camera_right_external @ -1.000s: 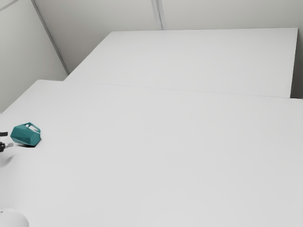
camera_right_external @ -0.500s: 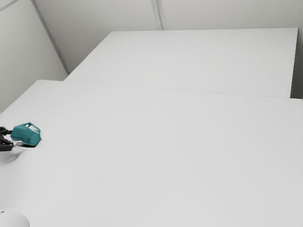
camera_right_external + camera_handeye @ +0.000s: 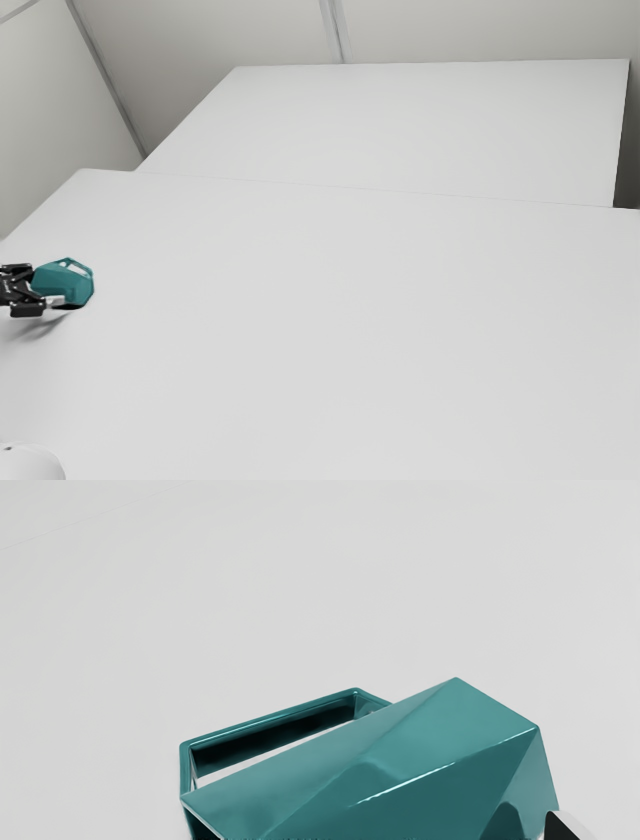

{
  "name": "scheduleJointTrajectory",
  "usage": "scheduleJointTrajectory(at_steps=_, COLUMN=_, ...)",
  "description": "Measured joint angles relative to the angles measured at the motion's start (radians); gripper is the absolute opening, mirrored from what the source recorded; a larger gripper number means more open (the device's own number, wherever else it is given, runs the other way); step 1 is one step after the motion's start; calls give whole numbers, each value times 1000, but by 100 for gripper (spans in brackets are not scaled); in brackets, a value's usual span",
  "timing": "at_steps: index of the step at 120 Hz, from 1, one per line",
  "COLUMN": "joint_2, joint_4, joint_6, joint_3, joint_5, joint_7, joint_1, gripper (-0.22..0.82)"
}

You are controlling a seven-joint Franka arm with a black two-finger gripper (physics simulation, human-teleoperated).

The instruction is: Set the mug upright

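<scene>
The teal faceted mug [image 3: 68, 284] lies on its side on the white table, near the exterior view's left edge. Its handle [image 3: 80, 268] points away from the gripper [image 3: 42, 286], whose fingers stand apart at the mug's near end. One of them overlaps the mug's lower edge there. From the wrist view, the mug [image 3: 420, 760] is large and close, with the handle loop along one long side. A dark fingertip [image 3: 554, 827] of the gripper is beside the end of the mug farther from that loop. The contact on the other side is hidden.
A white rounded object [image 3: 28, 465] stands at the exterior view's lower left corner. The white table [image 3: 350, 330] stretches toward the exterior view's right, with another white surface [image 3: 400, 130] behind it and pale walls beyond.
My gripper has come in from the exterior view's left edge up to the mug. In the last half second the mug has shifted slightly toward the exterior view's right, still lying down.
</scene>
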Motion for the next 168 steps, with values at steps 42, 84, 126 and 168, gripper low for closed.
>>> scheduleJointTrajectory(at_steps=42, joint_2=-27, joint_4=-71, joint_6=4, joint_3=-34, joint_5=-10, joint_7=7, joint_1=-2, gripper=31)
scheduleJointTrajectory(at_steps=84, joint_2=-67, joint_4=-71, joint_6=7, joint_3=-83, joint_5=-10, joint_7=-5, joint_1=-2, gripper=-12)
scheduleJointTrajectory(at_steps=126, joint_2=-495, joint_4=-214, joint_6=-12, joint_3=219, joint_5=-219, joint_7=-50, joint_1=-355, gripper=-17)
scheduleJointTrajectory(at_steps=168, joint_2=-687, joint_4=-283, joint_6=61, joint_3=708, joint_5=19, joint_7=-424, joint_1=-1211, gripper=-18)
